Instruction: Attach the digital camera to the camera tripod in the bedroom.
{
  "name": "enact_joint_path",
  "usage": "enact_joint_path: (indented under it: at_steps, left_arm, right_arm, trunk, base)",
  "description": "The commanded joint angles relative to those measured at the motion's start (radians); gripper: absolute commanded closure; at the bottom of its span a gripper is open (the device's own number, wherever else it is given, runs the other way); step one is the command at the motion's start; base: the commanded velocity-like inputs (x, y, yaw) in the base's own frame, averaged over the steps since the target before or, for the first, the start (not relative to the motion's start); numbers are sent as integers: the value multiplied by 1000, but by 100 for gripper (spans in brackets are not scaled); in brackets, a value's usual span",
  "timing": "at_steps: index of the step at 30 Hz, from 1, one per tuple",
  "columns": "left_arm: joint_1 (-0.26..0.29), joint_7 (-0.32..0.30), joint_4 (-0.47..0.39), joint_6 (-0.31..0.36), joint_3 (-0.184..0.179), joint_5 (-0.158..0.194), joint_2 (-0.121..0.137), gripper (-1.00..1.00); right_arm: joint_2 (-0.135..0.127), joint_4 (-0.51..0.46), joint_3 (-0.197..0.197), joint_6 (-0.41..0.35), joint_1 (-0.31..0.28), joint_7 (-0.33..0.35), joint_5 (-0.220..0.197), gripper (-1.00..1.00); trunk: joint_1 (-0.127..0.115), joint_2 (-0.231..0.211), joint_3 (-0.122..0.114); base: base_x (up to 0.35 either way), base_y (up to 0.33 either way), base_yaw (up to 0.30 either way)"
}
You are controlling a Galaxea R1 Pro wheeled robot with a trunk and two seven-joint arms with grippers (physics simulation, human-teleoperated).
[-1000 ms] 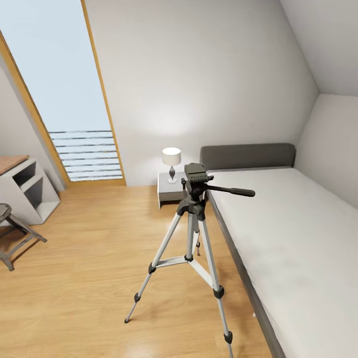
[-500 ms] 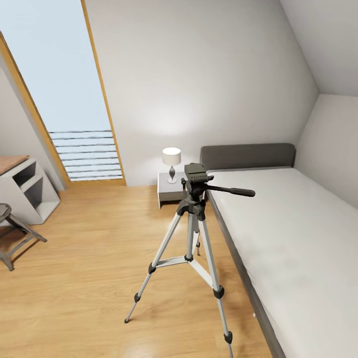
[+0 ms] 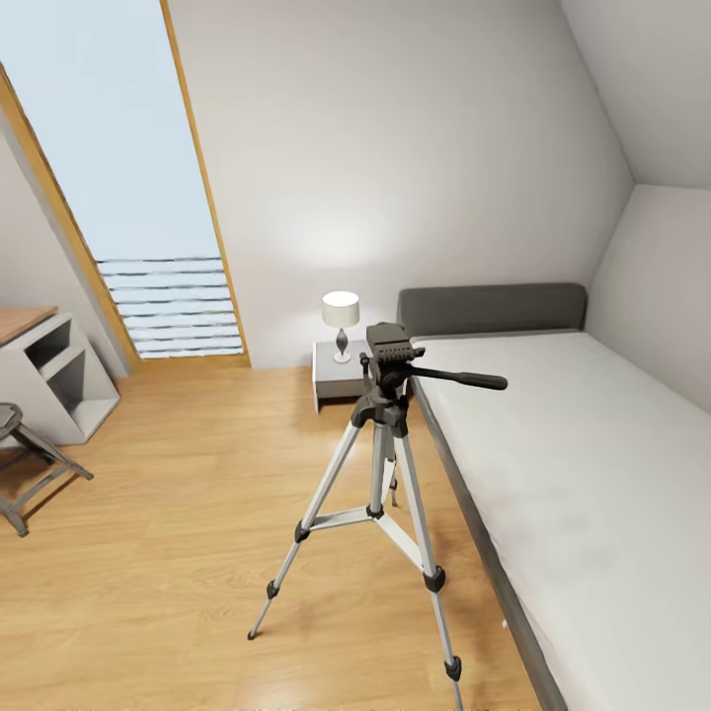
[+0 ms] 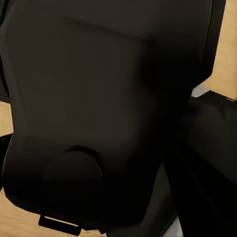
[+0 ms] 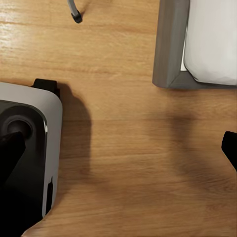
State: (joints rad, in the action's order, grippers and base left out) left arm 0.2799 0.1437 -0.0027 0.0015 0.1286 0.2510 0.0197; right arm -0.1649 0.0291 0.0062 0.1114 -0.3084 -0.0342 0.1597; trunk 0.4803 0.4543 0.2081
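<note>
The camera tripod (image 3: pixel 380 464) stands on the wood floor in the middle of the head view, close beside the bed. Its black head (image 3: pixel 390 348) is bare on top, and its long handle (image 3: pixel 464 378) points toward the bed. In the left wrist view a black boxy body with a round bump, the digital camera (image 4: pixel 98 98), sits tight against the lens in my left gripper (image 4: pixel 128 148). My right gripper (image 5: pixel 118 150) hangs open over the floor, with one dark fingertip (image 5: pixel 10 153) at each side edge. One tripod foot (image 5: pixel 75 15) shows there too.
The grey-headboard bed (image 3: pixel 583 464) runs along the right. A nightstand (image 3: pixel 334 380) with a lamp (image 3: pixel 341 314) stands behind the tripod. White shelves (image 3: pixel 54 380) and a stool (image 3: pixel 25 459) are at the left under the tall window (image 3: pixel 118 178). My base (image 5: pixel 34 148) and the bed corner (image 5: pixel 170 49) show in the right wrist view.
</note>
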Motion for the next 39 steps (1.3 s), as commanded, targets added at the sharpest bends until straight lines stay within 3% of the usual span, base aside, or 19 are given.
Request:
enact_joint_path:
  at_steps: [1, 5, 28, 39]
  left_arm:
    - [0, 2, 0, -6, 8, 4, -1, 100]
    - [0, 1, 1, -18, 8, 18, -1, 100]
    - [0, -7, 1, -20, 7, 21, -2, 100]
    - [0, -7, 1, -20, 7, 21, -1, 100]
  right_arm:
    - [0, 3, 0, 6, -1, -4, 9, -100]
    - [0, 3, 1, 7, -1, -4, 10, -100]
    - [0, 3, 1, 7, -1, -3, 18, -100]
    - [0, 3, 4, 5, -1, -3, 19, -100]
  trunk:
    - [0, 2, 3]
    - [0, 2, 9]
    - [0, 2, 45]
    - [0, 2, 48]
  base:
    - [0, 0, 0]
    - [0, 0, 0]
    - [0, 0, 0]
    - [0, 0, 0]
